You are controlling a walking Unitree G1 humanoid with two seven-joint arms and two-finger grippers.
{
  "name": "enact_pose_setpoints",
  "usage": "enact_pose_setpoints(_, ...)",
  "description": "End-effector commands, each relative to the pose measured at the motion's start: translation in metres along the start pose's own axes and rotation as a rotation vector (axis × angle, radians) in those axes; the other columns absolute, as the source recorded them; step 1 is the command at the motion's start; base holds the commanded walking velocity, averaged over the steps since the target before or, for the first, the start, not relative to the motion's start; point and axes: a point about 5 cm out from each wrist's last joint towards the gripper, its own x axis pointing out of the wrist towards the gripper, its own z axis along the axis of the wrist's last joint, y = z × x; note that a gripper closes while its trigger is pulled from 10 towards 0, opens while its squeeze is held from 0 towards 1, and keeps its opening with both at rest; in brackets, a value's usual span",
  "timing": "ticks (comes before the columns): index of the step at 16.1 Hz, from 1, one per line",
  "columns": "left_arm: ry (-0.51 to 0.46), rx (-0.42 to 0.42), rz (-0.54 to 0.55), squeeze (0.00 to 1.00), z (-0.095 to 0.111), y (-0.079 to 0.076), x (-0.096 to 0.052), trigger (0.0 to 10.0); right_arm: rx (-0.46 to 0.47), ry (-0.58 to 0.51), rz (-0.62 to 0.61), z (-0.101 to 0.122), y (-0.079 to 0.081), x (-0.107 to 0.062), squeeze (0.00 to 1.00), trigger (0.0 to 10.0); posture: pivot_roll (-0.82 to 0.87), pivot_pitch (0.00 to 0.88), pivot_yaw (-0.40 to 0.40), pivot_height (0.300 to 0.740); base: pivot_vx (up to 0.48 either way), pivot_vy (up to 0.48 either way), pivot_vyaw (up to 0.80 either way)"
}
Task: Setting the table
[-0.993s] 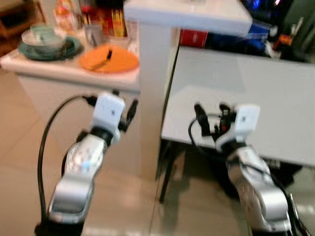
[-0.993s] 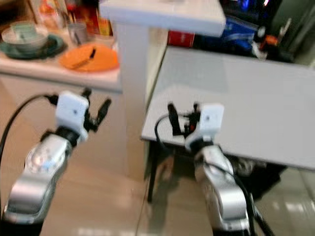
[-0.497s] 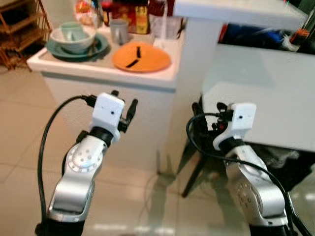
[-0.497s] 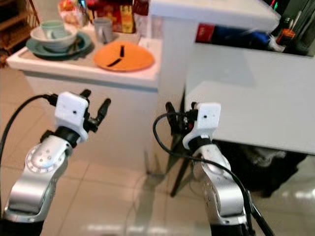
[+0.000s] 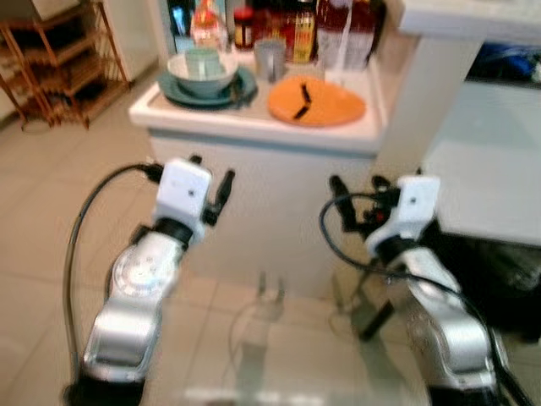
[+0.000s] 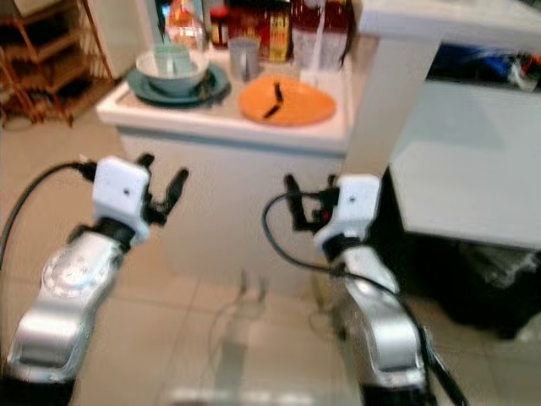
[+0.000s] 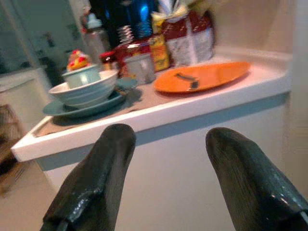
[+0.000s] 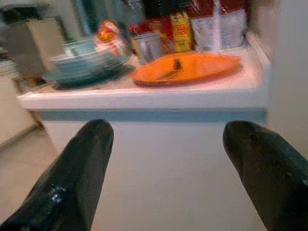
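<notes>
An orange plate (image 5: 316, 100) with a small dark utensil on it lies on a low white counter (image 5: 254, 134). Left of it a pale bowl (image 5: 201, 69) holding a small green cup sits on a dark green plate (image 5: 173, 90), with a grey mug (image 5: 270, 57) between them. My left gripper (image 5: 211, 179) hangs open in front of the counter's side, below the dishes. My right gripper (image 5: 355, 193) is open too, level with it and below the orange plate. In the left wrist view the orange plate (image 7: 202, 77) and bowl (image 7: 84, 87) lie beyond the black fingers (image 7: 101, 168).
Bottles and red packets (image 5: 296, 25) stand at the counter's back. A white pillar (image 5: 423, 93) and a grey table (image 5: 490, 161) are at the right. A wooden rack (image 5: 59, 68) stands far left. Tiled floor (image 5: 51, 228) lies open to the left.
The whole view has swung left: the counter with the dishes now sits in front of me and the grey table has slid to the right. Both grippers stay open as before.
</notes>
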Motion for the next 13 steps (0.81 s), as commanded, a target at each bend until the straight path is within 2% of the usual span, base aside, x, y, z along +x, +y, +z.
enact_pose_setpoints(1, -0.008, 0.006, 0.028, 0.0, 0.004, 0.006, 0.0, 10.0, -0.001, -0.015, 0.005, 0.006, 0.002, 0.002, 0.0, 10.0, 0.12, 0.0, -0.011, 0.74, 0.0, 0.0, 0.0)
enact_pose_setpoints(5, -0.02, 0.012, -0.003, 0.0, 0.006, 0.004, 0.002, 10.0, -0.013, -0.038, -0.009, 0.011, 0.002, 0.006, 0.0, 10.0, 0.12, 0.0, -0.01, 0.74, 0.0, 0.0, 0.0)
enact_pose_setpoints(8, -0.035, 0.015, -0.005, 0.0, 0.009, 0.004, 0.002, 10.0, 0.003, -0.044, -0.004, 0.014, 0.003, 0.009, 0.0, 10.0, 0.12, 0.0, -0.015, 0.74, 0.394, 0.0, 0.0)
enact_pose_setpoints(12, -0.035, 0.019, -0.005, 0.0, 0.01, 0.004, 0.003, 10.0, 0.004, -0.038, -0.001, 0.015, 0.004, 0.013, 0.0, 10.0, 0.12, 0.0, -0.018, 0.74, 0.48, 0.0, -0.66)
enact_pose_setpoints(13, -0.035, 0.018, -0.005, 0.0, 0.01, 0.004, 0.003, 10.0, 0.001, -0.037, -0.002, 0.015, 0.004, 0.013, 0.0, 10.0, 0.12, 0.0, -0.019, 0.74, 0.48, 0.0, 0.0)
